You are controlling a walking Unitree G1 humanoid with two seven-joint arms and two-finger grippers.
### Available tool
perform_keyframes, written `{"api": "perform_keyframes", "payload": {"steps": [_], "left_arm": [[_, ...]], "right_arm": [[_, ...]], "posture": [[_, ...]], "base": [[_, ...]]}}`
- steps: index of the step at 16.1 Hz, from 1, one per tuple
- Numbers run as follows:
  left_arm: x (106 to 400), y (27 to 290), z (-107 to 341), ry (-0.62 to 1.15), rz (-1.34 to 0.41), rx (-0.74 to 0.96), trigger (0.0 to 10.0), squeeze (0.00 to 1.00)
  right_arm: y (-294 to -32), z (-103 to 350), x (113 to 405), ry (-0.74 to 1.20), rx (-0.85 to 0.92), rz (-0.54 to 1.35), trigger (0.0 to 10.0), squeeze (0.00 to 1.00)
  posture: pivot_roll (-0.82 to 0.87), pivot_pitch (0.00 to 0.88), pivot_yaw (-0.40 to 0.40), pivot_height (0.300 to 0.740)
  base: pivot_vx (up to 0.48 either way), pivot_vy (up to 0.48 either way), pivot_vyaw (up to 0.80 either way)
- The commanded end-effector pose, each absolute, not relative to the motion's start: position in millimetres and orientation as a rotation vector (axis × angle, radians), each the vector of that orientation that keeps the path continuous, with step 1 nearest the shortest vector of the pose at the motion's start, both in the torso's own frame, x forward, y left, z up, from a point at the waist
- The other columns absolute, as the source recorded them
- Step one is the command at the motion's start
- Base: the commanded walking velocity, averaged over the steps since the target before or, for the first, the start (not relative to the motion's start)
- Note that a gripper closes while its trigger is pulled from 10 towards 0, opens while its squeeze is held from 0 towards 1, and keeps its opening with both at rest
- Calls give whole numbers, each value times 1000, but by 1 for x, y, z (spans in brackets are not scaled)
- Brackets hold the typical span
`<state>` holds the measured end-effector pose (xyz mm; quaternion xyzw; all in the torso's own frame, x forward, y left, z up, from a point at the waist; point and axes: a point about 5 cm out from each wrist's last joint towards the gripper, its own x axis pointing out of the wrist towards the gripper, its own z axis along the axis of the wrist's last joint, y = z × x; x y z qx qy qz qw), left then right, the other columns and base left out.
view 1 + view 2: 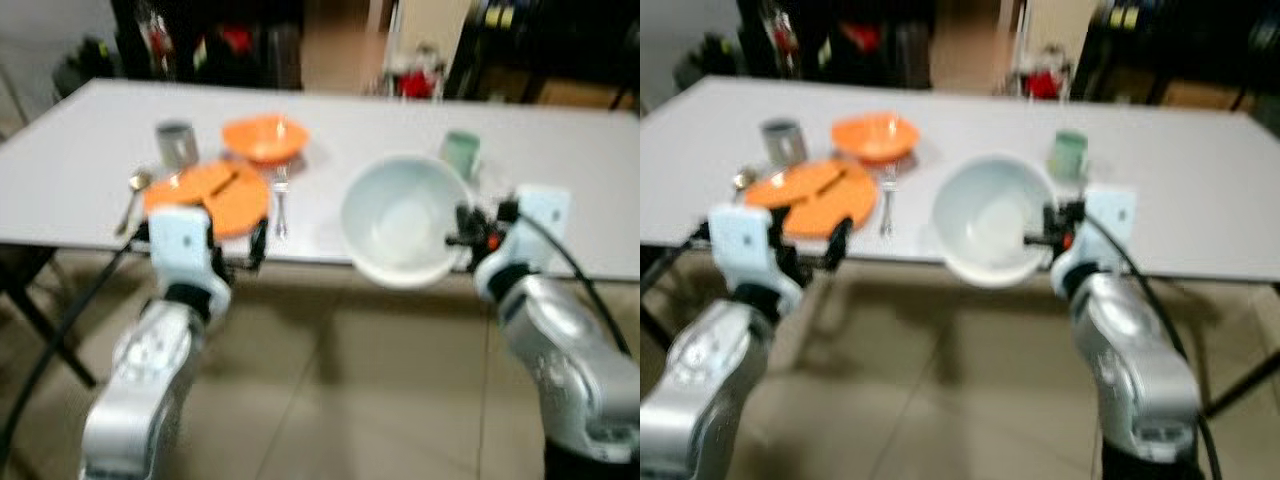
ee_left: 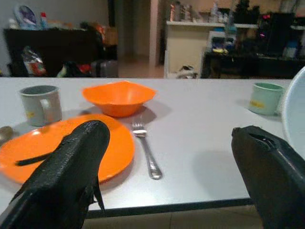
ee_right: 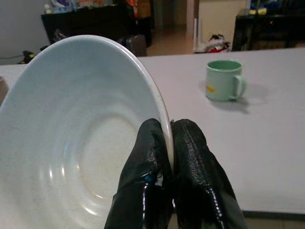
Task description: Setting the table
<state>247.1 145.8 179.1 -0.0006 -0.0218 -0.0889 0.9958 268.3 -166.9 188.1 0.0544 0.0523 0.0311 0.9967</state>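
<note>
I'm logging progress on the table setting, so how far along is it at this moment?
One place on the robot's left looks laid: orange plate, orange bowl, fork, spoon and grey mug. In hand: the right claw pinches the rim of the white bowl at the table's near edge. The left claw is open. Left: setting the bowl down by the green mug; that place has no plate or cutlery.

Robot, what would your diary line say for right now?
right gripper: shut on white bowl rim | left gripper: open, empty | orange plate: on table
</note>
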Motion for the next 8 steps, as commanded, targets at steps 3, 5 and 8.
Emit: {"api": "perform_keyframes", "payload": {"steps": [3,5,8], "left_arm": [[246,155,179,-39,-161,14,10000,0],[245,156,177,-30,-169,18,10000,0],[244,156,177,-30,-175,18,10000,0]], "right_arm": [[-159,195,270,70,113,101,10000,0],[-158,194,269,69,114,102,10000,0],[-160,190,268,87,134,94,10000,0]], "posture": [[-139,0,-15,740],[-131,0,-5,740],[-123,0,-12,740]], "base": [[269,0,0],[272,0,0],[299,0,-533]]}}
